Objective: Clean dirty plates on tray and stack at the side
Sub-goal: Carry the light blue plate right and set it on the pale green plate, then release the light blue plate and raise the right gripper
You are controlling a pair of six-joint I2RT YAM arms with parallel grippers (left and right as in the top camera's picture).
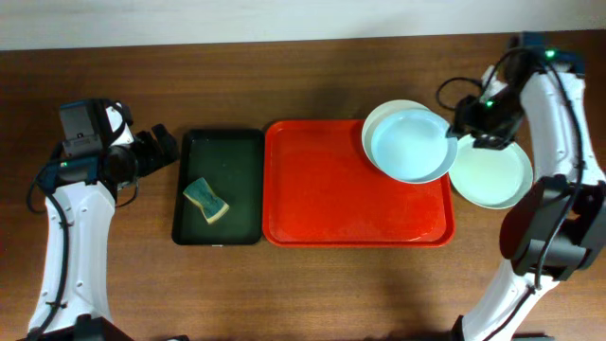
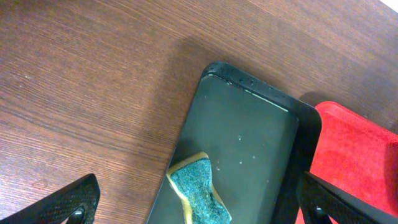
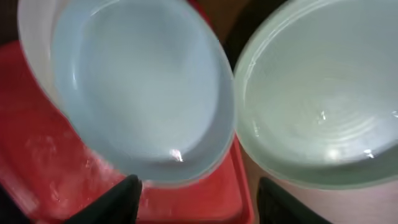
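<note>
At the far right corner of the red tray [image 1: 322, 199] a pale blue-green plate [image 1: 412, 145] lies on top of a white plate [image 1: 376, 118]. A mint-green plate [image 1: 490, 175] sits on the table just right of the tray. My right gripper [image 1: 454, 130] hovers at the blue-green plate's right rim. In the right wrist view this gripper [image 3: 199, 202] is open and holds nothing. Below it are the blue-green plate [image 3: 137, 93], the tray's rim [image 3: 239, 180] and the mint-green plate [image 3: 323, 93]. My left gripper [image 1: 159, 150] stands open and empty, left of the trays.
A dark green tray [image 1: 237, 170] lies left of the red one, with a teal and yellow sponge [image 1: 205, 201] in it. In the left wrist view the sponge [image 2: 199, 190] lies between the wide-spread fingers [image 2: 65, 205]. Bare wooden table surrounds both trays.
</note>
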